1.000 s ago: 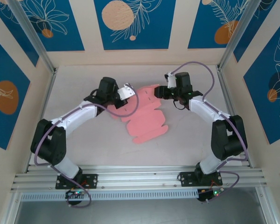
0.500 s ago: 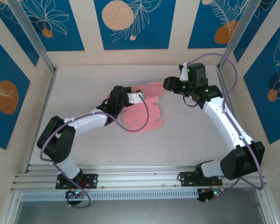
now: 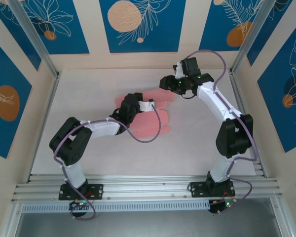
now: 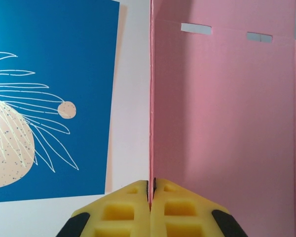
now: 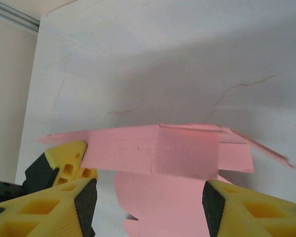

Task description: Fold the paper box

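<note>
One edge of the salmon-pink thin-card paper box [image 3: 144,124], centre-scene, is being clamped by the left gripper [image 4: 151,190], right gripper [image 5: 148,197] hovering spread-open at its far end, so press squarely along the crease.

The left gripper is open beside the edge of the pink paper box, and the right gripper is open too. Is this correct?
Not quite. The left gripper is shut on the edge of the paper box: in the left wrist view its yellow fingers press together with the card between them. The right gripper is indeed open.
</note>
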